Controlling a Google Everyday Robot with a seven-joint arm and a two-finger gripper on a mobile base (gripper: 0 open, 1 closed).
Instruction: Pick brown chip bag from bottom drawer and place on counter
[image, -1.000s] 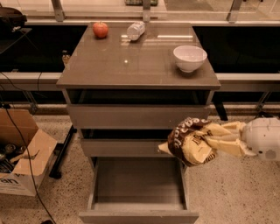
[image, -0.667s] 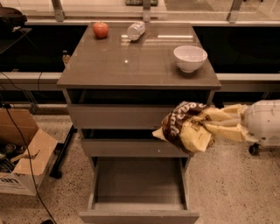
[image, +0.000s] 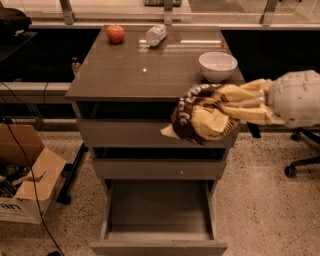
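My gripper (image: 235, 104) comes in from the right and is shut on the brown chip bag (image: 202, 116), a crinkly bag with a dark brown top, white lettering and a pale yellow lower part. I hold the bag in the air in front of the counter, just above the height of its front right edge. The bottom drawer (image: 159, 212) is pulled open below and its grey interior is bare.
On the counter stand a white bowl (image: 217, 66) near the right edge, a red apple (image: 115, 33) and a lying plastic bottle (image: 156, 35) at the back. A cardboard box (image: 25, 177) sits on the floor at left. An office chair base (image: 300, 160) is at right.
The gripper has lifted the chip bag upward, from the level of the middle drawer to just above the height of the counter, at its front edge.
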